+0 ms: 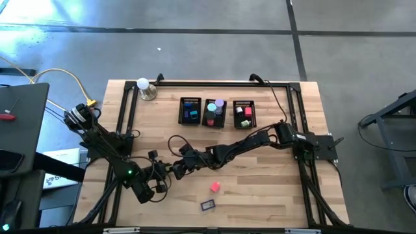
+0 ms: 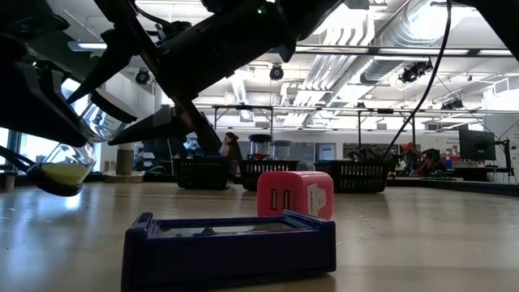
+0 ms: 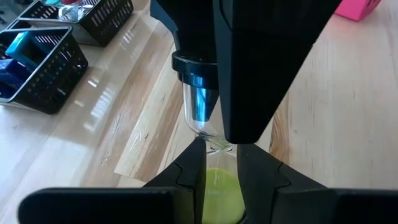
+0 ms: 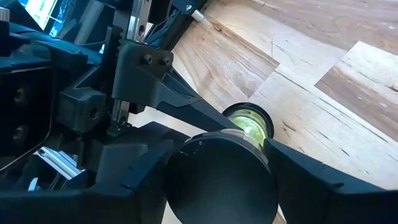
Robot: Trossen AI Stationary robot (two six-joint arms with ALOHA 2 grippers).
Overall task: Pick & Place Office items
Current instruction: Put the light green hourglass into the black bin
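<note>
Both tools gripping hourglass, filled bins

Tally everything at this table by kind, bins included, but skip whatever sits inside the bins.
Black mesh bins: 3
Pink block: 1
Blue case: 1
Sand timer with green sand: 1
White ball on a metal base: 1
Total: 7

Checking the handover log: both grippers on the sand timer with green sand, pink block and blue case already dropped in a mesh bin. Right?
Not quite. The high view shows the pink block and blue case lying on the table, not in a bin. The rest holds: left gripper and right gripper both grip the sand timer.
</note>
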